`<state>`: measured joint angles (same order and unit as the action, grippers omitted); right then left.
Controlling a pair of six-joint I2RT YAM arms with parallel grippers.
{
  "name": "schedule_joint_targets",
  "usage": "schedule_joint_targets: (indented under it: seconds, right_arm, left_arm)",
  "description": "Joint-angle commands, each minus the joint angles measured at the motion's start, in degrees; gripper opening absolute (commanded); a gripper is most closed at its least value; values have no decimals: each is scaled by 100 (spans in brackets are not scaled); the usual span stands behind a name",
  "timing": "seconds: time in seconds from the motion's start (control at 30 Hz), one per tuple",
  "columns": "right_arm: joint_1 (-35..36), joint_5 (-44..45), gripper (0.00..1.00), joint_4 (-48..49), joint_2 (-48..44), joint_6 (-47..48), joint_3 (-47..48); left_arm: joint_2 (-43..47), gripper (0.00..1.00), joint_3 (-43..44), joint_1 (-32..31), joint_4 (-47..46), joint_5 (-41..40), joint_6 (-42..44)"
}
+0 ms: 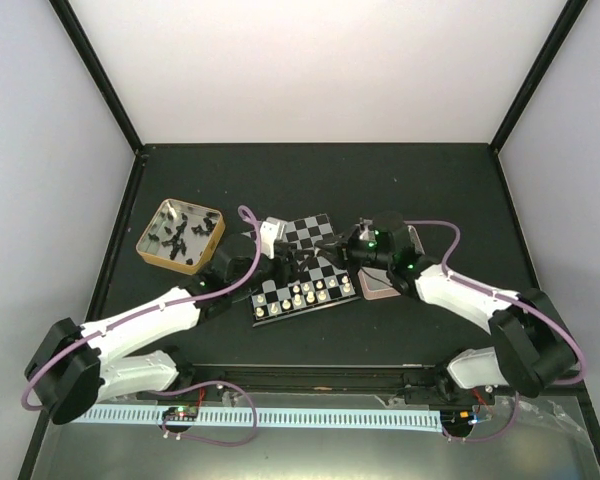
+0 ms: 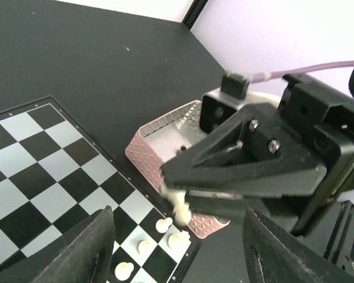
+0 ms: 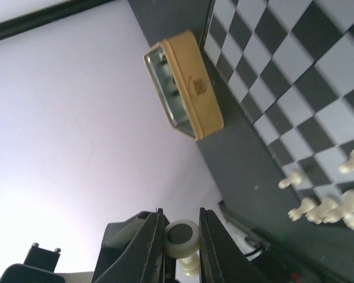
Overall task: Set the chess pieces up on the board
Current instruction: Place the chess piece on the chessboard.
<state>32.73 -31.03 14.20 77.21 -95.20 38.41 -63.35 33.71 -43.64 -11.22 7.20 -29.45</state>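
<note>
The white piece [image 3: 182,237] was pinched between the right fingers [image 3: 148,242], which were narrowed onto its round base; the dark underside faced the wrist camera. It hung over the board [image 1: 298,236], in its right part and between the two arms.

By my judgement such a piece was very light, hard and stiff, with a smooth and probably slippery skin. It looked unlikely to break, but likely to twist in the grip or topple once set down. The best hold would be across the stem or base, squarely between both pads, with the piece upright and released only once the base sat flat on its square.

More white pieces [image 1: 302,293] stood upright in the board's near rows, close together, so a lowered piece could knock a neighbour. The far squares looked bare as far as the arms let them be seen.

The left fingers [image 2: 85,250] stood wide apart with nothing between them, over the board and facing the right arm.

The tray lay touching or nearly touching the board's right side. The visible part of its floor showed at least one piece; the rest was hidden by the right arm. The tin [image 1: 181,235] sat well to the left on the worktop [image 1: 310,170], open, with a heap of black pieces [image 1: 179,232] lying inside.
</note>
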Motion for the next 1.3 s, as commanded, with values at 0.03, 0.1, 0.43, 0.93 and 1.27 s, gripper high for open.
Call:
schedule_joint_targets:
  seconds: [0.03,0.1,0.43,0.93,1.27]
  right_arm:
    - [335,-384,10,947,388,-1090,226]
    - [400,-436,10,1055,487,-1171,283]
    - [420,-410,10,1291,591,-1268,328]
    - [418,-461,10,1491,620,-1303,250]
    - [427,-412,9,1560,602,-1301,193]
  left_arm:
    - [-137,56,-26,-33,-665,71,-339]
    - [-191,52,-32,-31,-661,-7,-420]
    - [-249,48,-118,-31,-359,-333,-579]
    - [-253,26,-143,-31,-300,-290,-540]
    - [-230,22,-182,-31,-261,-347,-476]
